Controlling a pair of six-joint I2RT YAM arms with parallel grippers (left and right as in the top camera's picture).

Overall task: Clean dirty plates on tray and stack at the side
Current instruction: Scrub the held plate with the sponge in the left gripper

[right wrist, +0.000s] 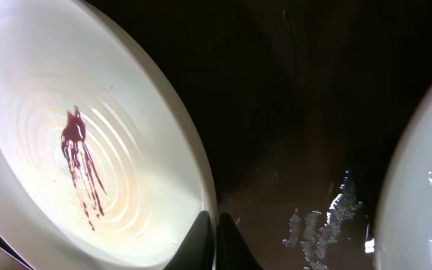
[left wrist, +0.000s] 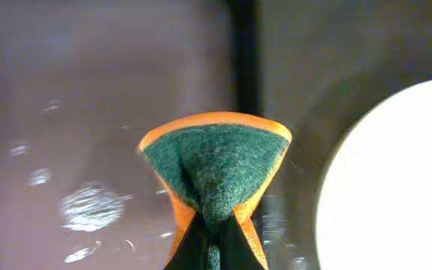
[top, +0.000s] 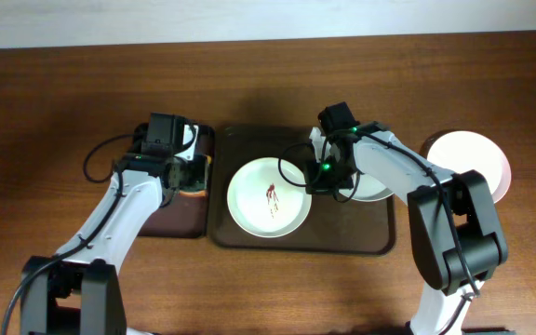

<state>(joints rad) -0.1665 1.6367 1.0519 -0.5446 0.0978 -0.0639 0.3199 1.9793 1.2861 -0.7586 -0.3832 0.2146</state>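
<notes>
Plate (top: 249, 200), smeared, flat on tray (top: 342, 233), rim nipped between right jaws. Judged stiff, light, glazed-slick, breakable; best held by raised rim. Left jaws clamped on sponge (left wrist: 216, 169) over smaller tray (top: 173, 223).

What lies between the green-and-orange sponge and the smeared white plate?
Left wrist view: the small tray's black rim, then bare large dark-brown tray.

left end effector (left wrist: 214, 229): clamped | right end effector (right wrist: 216, 225): clamped | arms: angled inward
</notes>
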